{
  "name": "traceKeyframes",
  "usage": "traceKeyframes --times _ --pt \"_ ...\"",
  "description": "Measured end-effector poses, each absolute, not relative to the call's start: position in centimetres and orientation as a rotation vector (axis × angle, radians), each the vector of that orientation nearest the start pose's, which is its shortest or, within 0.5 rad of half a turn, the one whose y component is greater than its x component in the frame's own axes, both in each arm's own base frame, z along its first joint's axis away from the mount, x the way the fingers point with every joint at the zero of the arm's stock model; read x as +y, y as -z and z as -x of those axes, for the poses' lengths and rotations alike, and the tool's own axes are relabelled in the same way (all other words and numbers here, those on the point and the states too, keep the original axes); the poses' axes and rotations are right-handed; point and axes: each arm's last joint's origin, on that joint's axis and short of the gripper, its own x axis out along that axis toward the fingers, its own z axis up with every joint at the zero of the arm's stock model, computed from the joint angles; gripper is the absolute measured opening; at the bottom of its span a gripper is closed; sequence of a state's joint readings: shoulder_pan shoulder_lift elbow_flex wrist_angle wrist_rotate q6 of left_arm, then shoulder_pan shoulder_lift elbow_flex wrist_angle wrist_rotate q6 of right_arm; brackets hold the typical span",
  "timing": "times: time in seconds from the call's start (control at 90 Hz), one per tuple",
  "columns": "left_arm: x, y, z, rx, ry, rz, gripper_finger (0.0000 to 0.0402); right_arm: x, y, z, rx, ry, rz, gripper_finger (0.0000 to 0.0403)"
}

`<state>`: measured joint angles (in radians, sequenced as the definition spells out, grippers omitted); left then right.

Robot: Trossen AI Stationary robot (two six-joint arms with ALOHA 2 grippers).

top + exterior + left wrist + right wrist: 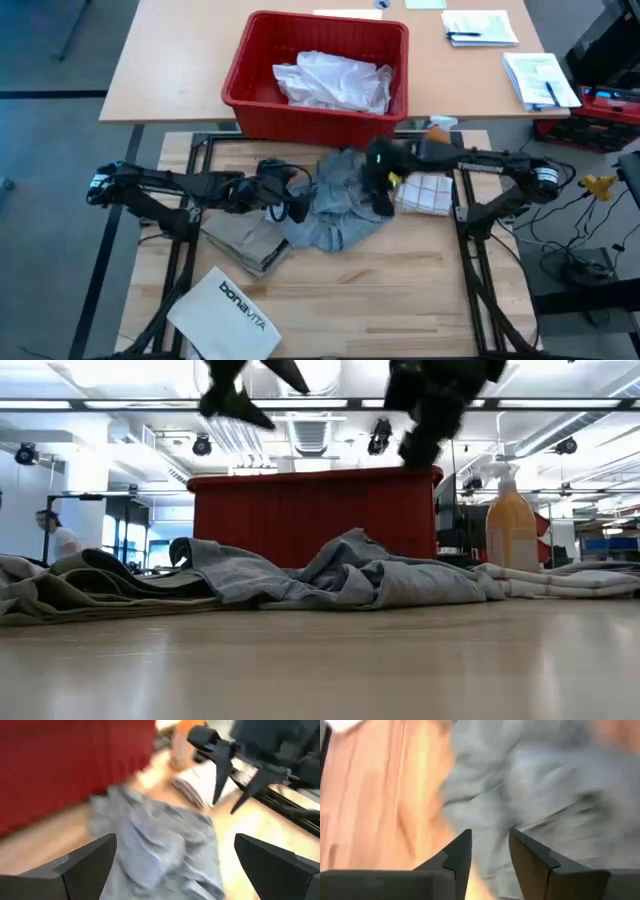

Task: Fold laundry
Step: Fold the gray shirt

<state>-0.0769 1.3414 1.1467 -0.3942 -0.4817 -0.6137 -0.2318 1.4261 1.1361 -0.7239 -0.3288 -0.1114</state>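
While both arms hang above the middle of the wooden table (400,290), the grey T-shirt (335,210) lies crumpled between them, bunched into a low ridge that the low view shows rising at its centre (350,565). The left gripper (290,200) sits over the shirt's left edge, and its wrist view shows the two dark fingers (85,865) spread wide apart with nothing between them, the grey cloth (160,845) spread below. The right gripper (382,195) hovers over the shirt's right side; its fingers (457,852) stand a narrow gap apart and hold nothing, with grey fabric (545,785) blurred beneath them. From the low view both grippers are raised well clear of the cloth. Left of the T-shirt and touching it, the khaki-tan piece (245,240) lies folded flat on the table. To the shirt's right rests a folded white item (425,192), just beside the right gripper. Behind the garments stands a red bin (245,70) on the tan desk, with crumpled white fabric (335,80) inside it. A stiff white bag (225,315) printed "bonavita" lies near the table's front left corner, apart from the clothes. An orange spray bottle (512,525) stands at the table's far right edge.
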Motion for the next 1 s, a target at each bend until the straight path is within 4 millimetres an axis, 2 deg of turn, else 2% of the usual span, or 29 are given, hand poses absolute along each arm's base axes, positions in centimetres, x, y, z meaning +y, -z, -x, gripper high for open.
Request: traceKeyframes --times 0.078,0.144,0.233,0.289,0.367,0.522,0.611,0.711,0.878,1.0 --pt "-1.2 -29.5 -29.5 0.418 -0.480 0.454 0.0389 -3.4 -24.3 -27.8 0.963 -0.158 -0.217 0.0093" --pt "-1.7 -27.8 -29.8 0.381 -0.389 0.511 0.0389 -1.8 -22.9 -28.2 0.885 -0.133 -0.211 0.0074" --pt "-2.3 -25.6 -29.8 0.351 -0.334 0.585 0.0389 -0.2 -20.4 -28.2 0.890 -0.025 -0.152 0.0042" --pt "-2.7 -24.3 -29.5 0.357 -0.331 0.616 0.0389 0.1 -19.0 -28.3 0.908 0.056 -0.113 0.0023" --pt "-3.5 -23.1 -29.1 0.364 -0.312 0.640 0.0389 0.1 -18.0 -28.7 0.905 0.108 -0.087 0.0005" --pt "-5.8 -21.0 -28.2 0.401 -0.319 0.667 0.0389 -0.1 -14.0 -29.3 1.022 0.128 -0.056 0.0012" --pt "-7.8 -20.2 -27.7 0.393 -0.346 0.716 0.0389 0.3 -13.1 -30.4 0.991 0.048 -0.099 0.0010" --pt "-10.3 -19.8 -26.8 0.358 -0.350 0.757 0.0389 2.1 -12.7 -31.0 0.983 -0.043 -0.186 0.0002" --pt "-14.1 -19.5 -24.7 0.309 -0.351 0.826 0.0389 6.9 -13.2 -30.2 0.972 -0.053 -0.232 0.0001" --pt "-15.7 -19.4 -23.5 0.303 -0.345 0.862 0.0389 11.2 -13.3 -28.9 0.986 -0.079 -0.283 0.0001"
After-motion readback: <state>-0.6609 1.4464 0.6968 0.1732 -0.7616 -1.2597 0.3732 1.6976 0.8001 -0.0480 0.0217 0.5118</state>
